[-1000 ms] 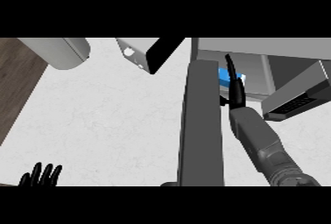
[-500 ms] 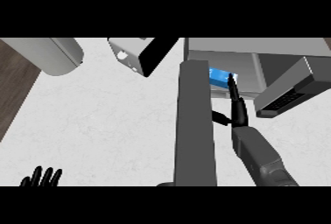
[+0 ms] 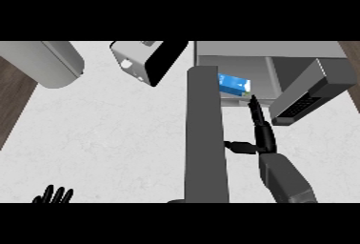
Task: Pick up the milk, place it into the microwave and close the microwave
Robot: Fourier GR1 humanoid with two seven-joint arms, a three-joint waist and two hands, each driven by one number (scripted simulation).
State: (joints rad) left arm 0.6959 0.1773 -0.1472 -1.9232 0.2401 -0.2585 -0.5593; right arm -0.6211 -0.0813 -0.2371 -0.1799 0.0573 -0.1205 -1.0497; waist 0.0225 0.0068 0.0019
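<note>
The blue and white milk carton (image 3: 234,84) lies inside the open microwave (image 3: 295,66), apart from any hand. The microwave's grey door (image 3: 205,133) stands open, seen edge-on and running down the middle of the view. My right hand (image 3: 259,128) is just outside the opening, to the right of the door, with straight fingers pointing toward the cavity and the thumb stretched left toward the door. It holds nothing. My left hand (image 3: 55,195) rests open at the lower left edge, fingers up.
A toaster-like grey appliance (image 3: 144,59) stands at the back, left of the microwave. A large grey cylinder (image 3: 49,62) lies at the back left. The counter's dark wooden edge (image 3: 13,105) shows at the far left.
My right hand has drawn back out of the microwave toward me, leaving the milk inside. The view has shifted, so the door and the carton appear further left.
</note>
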